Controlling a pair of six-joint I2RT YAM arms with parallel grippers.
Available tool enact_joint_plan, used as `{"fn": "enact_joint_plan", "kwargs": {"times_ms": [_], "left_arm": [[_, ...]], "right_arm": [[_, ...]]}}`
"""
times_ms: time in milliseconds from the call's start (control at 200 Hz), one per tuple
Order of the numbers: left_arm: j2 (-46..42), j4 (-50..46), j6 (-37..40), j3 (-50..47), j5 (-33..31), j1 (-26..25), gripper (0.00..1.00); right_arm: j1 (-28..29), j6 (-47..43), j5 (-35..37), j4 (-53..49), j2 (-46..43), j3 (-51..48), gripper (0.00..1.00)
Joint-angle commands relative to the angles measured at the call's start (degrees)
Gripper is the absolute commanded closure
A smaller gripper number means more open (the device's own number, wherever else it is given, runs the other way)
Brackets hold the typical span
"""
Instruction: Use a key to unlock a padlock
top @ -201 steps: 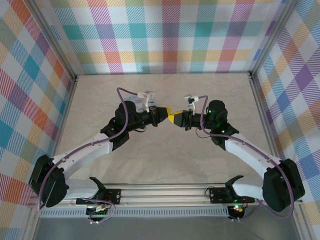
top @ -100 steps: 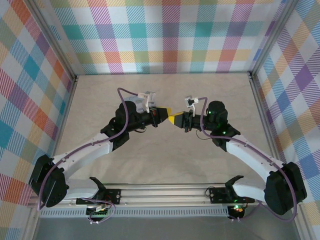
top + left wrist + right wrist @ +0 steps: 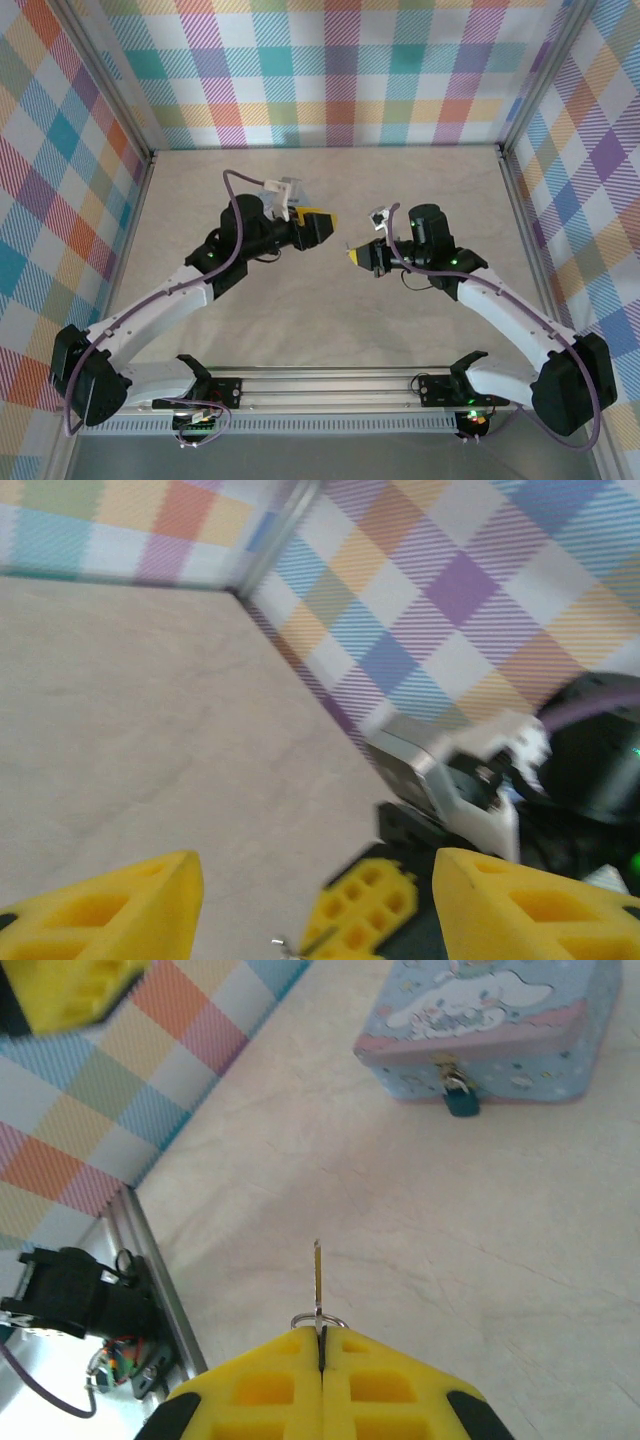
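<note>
The right gripper [image 3: 320, 1338] has its yellow jaws pressed together on the ring end of the thin dark metal key [image 3: 317, 1272]. The blade sticks straight out in front, presumably so it can be aimed at a keyhole. The small teal padlock [image 3: 461, 1100] hangs from the hasp of the pale blue cartoon-printed tin box [image 3: 490, 1020], well ahead on the beige surface [image 3: 450, 1260]. The left gripper [image 3: 320, 225] hovers with jaws spread and empty, likely free to steady the lock.
</note>
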Motion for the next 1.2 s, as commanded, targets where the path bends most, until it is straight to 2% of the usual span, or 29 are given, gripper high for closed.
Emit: {"fn": "enact_joint_plan", "kwargs": {"times_ms": [0, 180, 480, 680, 1195], "left_arm": [[4.05, -8.87, 1.93, 2.68, 0.96, 5.35, 0.33], [15.03, -13.16, 4.85, 9.68, 0.59, 10.32, 0.30], [30.74, -25.36, 12.20, 24.16, -10.72, 10.75, 0.29], [36.30, -28.01, 12.96, 27.38, -14.45, 10.72, 0.29], [45.75, -30.26, 16.19, 32.63, -14.38, 9.39, 0.29]], "right_arm": [[0.12, -3.48, 3.68, -5.92, -1.00, 1.46, 0.99], [0.17, -2.45, 9.23, -10.69, -0.64, 2.14, 1.00], [0.17, 0.72, 17.40, -16.39, -3.21, 1.32, 1.00], [0.17, 1.60, 20.30, -17.80, -4.02, 0.73, 0.99], [0.21, 2.14, 21.14, -19.07, -3.23, 1.17, 0.99]]}}
